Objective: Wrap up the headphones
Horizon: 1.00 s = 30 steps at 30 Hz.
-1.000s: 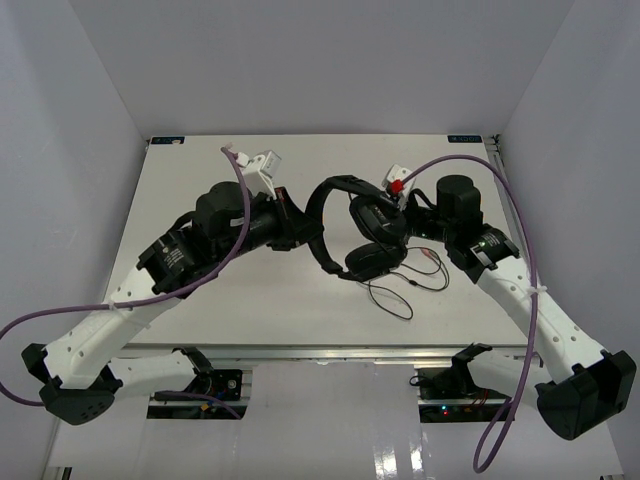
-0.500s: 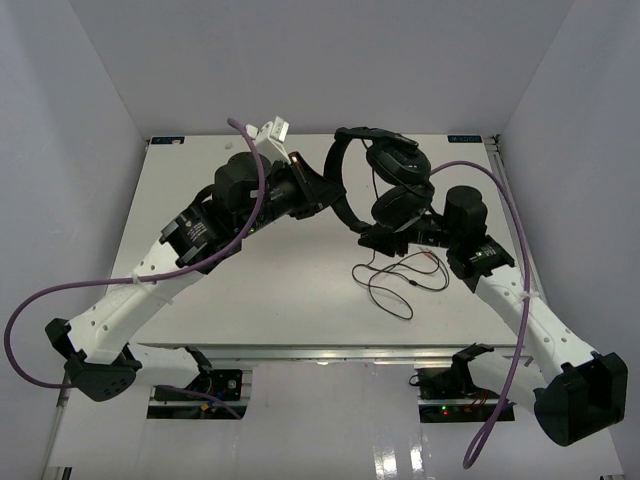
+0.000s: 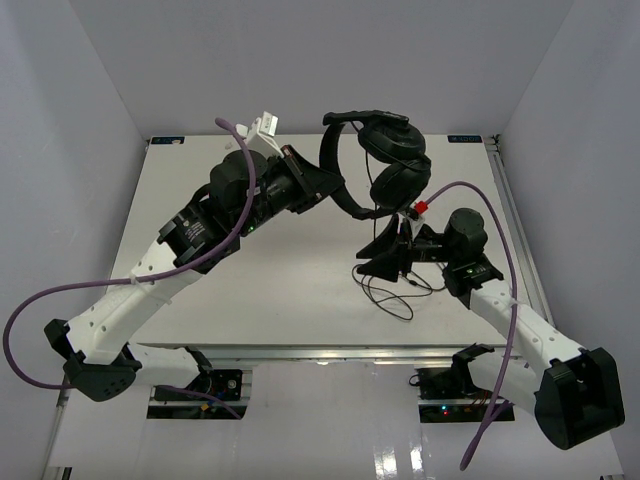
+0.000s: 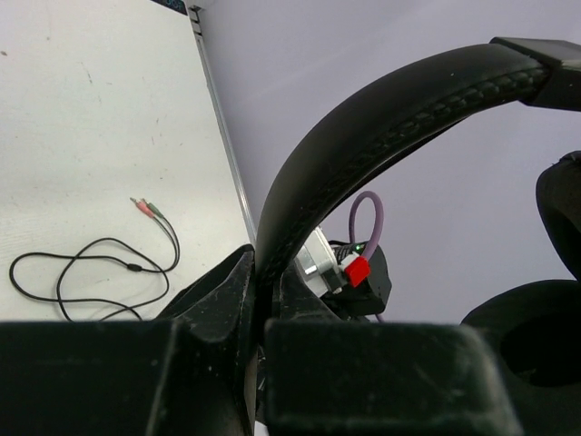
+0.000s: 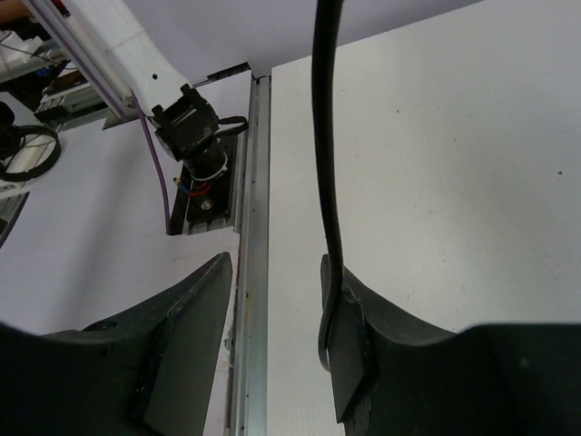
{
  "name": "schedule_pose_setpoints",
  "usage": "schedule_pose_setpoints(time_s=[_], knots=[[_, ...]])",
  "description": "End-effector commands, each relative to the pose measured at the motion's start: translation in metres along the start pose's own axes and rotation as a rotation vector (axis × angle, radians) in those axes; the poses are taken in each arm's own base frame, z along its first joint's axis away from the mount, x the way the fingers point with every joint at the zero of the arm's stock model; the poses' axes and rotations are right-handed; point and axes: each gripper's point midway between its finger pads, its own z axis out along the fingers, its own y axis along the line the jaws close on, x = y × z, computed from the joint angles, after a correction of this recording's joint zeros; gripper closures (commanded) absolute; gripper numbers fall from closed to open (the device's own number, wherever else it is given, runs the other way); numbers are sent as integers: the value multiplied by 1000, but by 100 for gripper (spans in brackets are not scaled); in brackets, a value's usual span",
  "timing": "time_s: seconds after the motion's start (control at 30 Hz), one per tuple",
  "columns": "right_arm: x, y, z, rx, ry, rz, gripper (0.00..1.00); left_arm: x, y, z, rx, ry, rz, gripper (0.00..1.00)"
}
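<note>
Over the worktop point(image 3: 280, 290) we judge the headphones point(image 3: 392, 165) light, cord point(image 3: 392, 296) limp; left end effector point(image 3: 318, 188) rightly pinches the stiff headband point(image 4: 390, 100), right end effector point(image 5: 277, 282) spread.

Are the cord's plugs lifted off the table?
No, the left wrist view shows the pinkish plugs lying flat on the table, next to the cord in loose loops.

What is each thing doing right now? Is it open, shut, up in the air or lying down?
headphones: up off the table, held by the headband.
left gripper: shut on the headband.
right gripper: open, cord running past one finger.
cord: not wrapped, loose loops on the table.
plugs: lying on the table, not plugged in.
</note>
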Motion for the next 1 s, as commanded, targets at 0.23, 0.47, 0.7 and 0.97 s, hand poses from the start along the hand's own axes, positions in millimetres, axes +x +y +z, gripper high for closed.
schedule_pose_setpoints(time_s=[0.23,0.47,0.7,0.97], knots=[[32,26,-7,-150,27,-107,51,-55,-40,-34,89,-194,-126,100],[52,46,-13,-212,49,-102,62,-68,-26,-38,17,-263,-110,100],[64,64,-19,-262,66,-90,78,-83,-5,-41,-83,-362,-76,100],[62,71,-18,-257,108,-90,87,-106,18,-52,-199,-475,-39,100]])
